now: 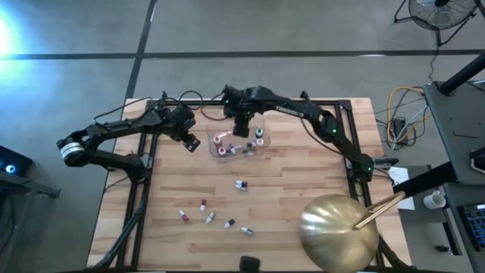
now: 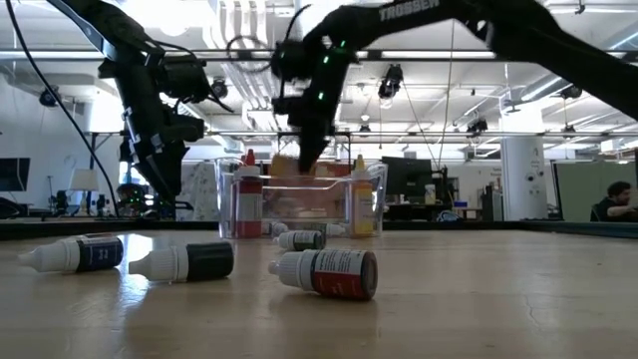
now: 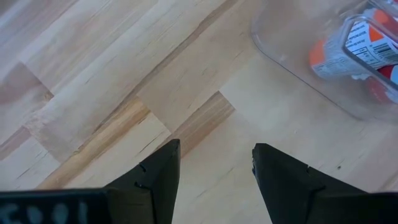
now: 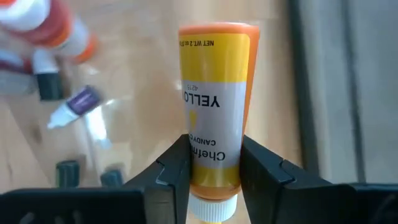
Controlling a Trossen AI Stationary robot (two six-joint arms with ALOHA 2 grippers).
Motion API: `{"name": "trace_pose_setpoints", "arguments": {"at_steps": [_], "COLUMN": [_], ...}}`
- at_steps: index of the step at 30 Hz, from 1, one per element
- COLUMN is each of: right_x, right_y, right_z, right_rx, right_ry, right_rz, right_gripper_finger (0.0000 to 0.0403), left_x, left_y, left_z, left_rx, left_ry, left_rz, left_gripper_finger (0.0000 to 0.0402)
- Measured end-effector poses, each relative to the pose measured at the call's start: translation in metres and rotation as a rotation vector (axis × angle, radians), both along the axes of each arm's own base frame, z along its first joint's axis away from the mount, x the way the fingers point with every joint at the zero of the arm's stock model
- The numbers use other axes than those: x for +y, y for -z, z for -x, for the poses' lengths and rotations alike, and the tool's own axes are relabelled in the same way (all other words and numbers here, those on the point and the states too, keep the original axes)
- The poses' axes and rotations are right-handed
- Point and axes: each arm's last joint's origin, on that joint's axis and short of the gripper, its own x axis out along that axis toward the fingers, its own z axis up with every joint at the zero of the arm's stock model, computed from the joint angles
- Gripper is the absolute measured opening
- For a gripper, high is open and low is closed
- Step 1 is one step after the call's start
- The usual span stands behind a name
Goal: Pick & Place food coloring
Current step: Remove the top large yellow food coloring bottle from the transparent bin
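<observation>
A robotics lab or open industrial workspace. Shown by a butcher-block wooden table point(image 1: 250, 205) on a black metal frame, standing on a bare grey concrete floor point(image 1: 227, 30) marked with dark seams. Beyond the table in the low view: a high open ceiling point(image 2: 419, 80) with exposed pipes, ducts and strip lights, white columns point(image 2: 518, 170), desks with monitors point(image 2: 15, 175), and a person point(image 2: 618, 199) seated far off to the table's right. Beside the table in the high view: a standing fan point(image 1: 443, 11), coiled yellow cable point(image 1: 402, 98) on the floor, and another workbench point(image 1: 455, 136) with equipment.
</observation>
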Motion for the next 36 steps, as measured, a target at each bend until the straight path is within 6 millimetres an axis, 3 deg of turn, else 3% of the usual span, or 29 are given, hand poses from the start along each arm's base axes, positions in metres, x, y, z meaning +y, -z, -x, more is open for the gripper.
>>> {"name": "trace_pose_setpoints", "arguments": {"at_steps": [3, 8, 13, 17, 24, 31, 36], "right_x": [-0.002, -0.008, -0.004, 0.009, 0.056, 0.116, 0.145], "right_y": [-0.028, -0.054, -0.071, -0.056, -0.008, 0.026, 0.045], "right_z": [0.018, 0.06, 0.088, 0.095, 0.117, 0.138, 0.148], "right_rx": [-0.006, 0.074, 0.044, 0.106, 0.371, 0.632, 0.807], "right_ry": [0.175, 0.592, 0.849, 0.946, 1.077, 1.039, 0.998], "right_rz": [0.054, 0.052, -0.113, -0.262, -0.417, -0.626, -0.852], "right_gripper_finger": [0.0101, 0.0104, 0.0106, 0.0106, 0.0107, 0.0107, 0.0107], "left_x": [0.0, 0.0, 0.001, 0.001, 0.001, 0.001, 0.001], "left_y": [0.0, 0.0, -0.001, -0.001, -0.001, -0.001, -0.001], "left_z": [0.0, 0.0, -0.001, -0.001, -0.001, -0.001, -0.001], "left_rx": [0.001, 0.006, 0.006, 0.008, 0.008, 0.017, 0.015], "left_ry": [0.007, 0.026, 0.054, 0.062, 0.063, 0.096, 0.103], "left_rz": [-0.003, -0.011, -0.027, -0.03, -0.03, -0.04, -0.041], "left_gripper_finger": [0.0174, 0.0174, 0.0174, 0.0174, 0.0174, 0.0174, 0.0174]}}
